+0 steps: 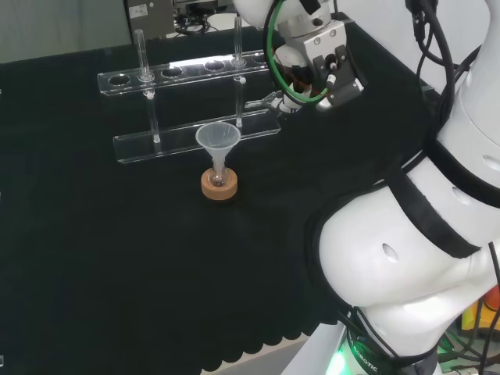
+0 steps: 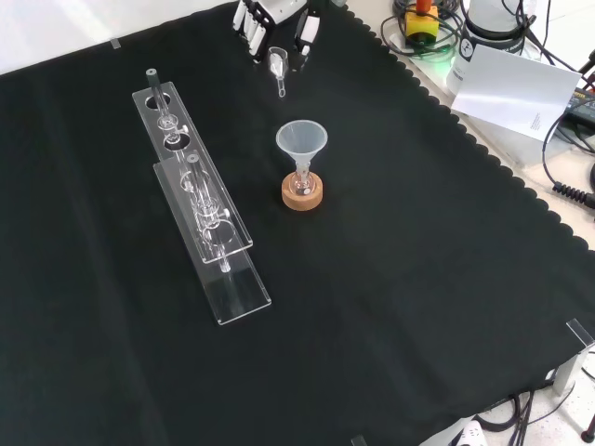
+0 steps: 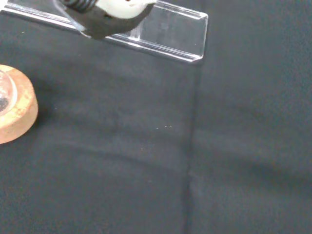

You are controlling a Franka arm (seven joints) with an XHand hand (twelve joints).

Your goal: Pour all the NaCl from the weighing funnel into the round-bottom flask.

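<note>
Hand (image 2: 279, 23) seen at top of front view, fingers clasped round weighing funnel (image 2: 277, 65), spout pointing down toward plastic funnel (image 2: 301, 139). Plastic funnel seated in round-bottom flask (image 2: 302, 181) on cork ring (image 2: 302, 196). Spout best centred over funnel mouth before tilting, judged. Rack (image 2: 200, 200) well apart; tabletop (image 2: 418, 279) open around.

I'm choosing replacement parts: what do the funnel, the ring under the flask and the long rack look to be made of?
Funnel: translucent, frosted, probably plastic. Ring: cork by its tan, grainy matt look. Rack: clear glossy sheet with bright edges, likely acrylic, though glass can't be excluded.
</note>
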